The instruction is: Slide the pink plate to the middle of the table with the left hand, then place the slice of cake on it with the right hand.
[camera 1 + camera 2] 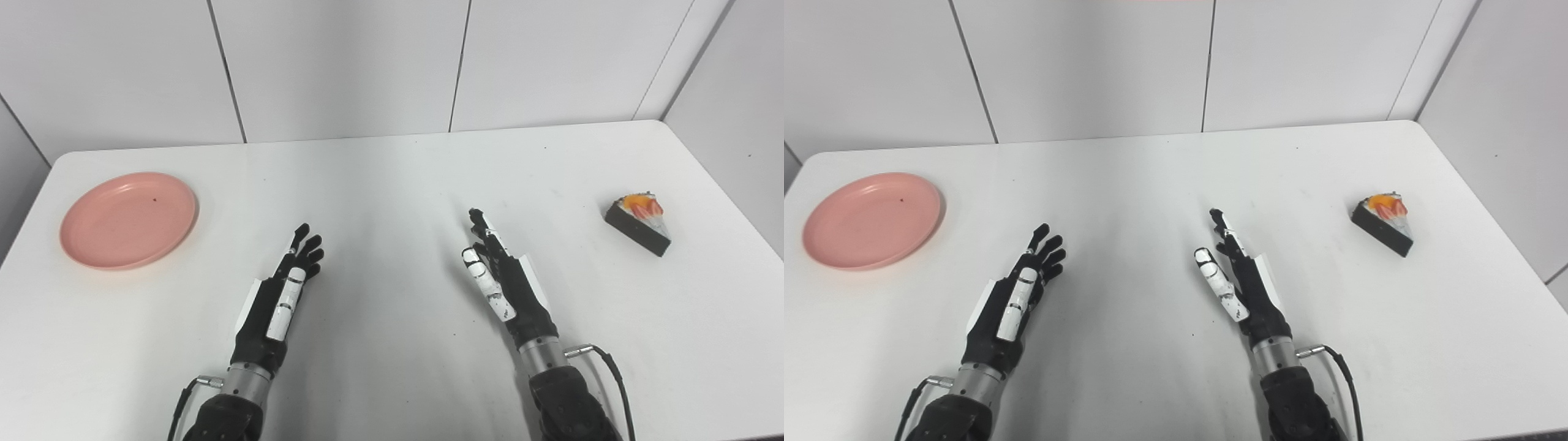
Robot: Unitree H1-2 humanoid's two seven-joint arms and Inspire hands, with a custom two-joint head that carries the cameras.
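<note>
Left eye view shows both robot hands, left and right, empty with fingers apart, so a clumsy push could send the pink plate, near the desk's far-left edge, overboard, while the cake slice waits far right.

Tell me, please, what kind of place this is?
Probably a robot test bench: a bare white table boxed in by plain white panels, holding only a plate and a toy-like cake slice.
</note>
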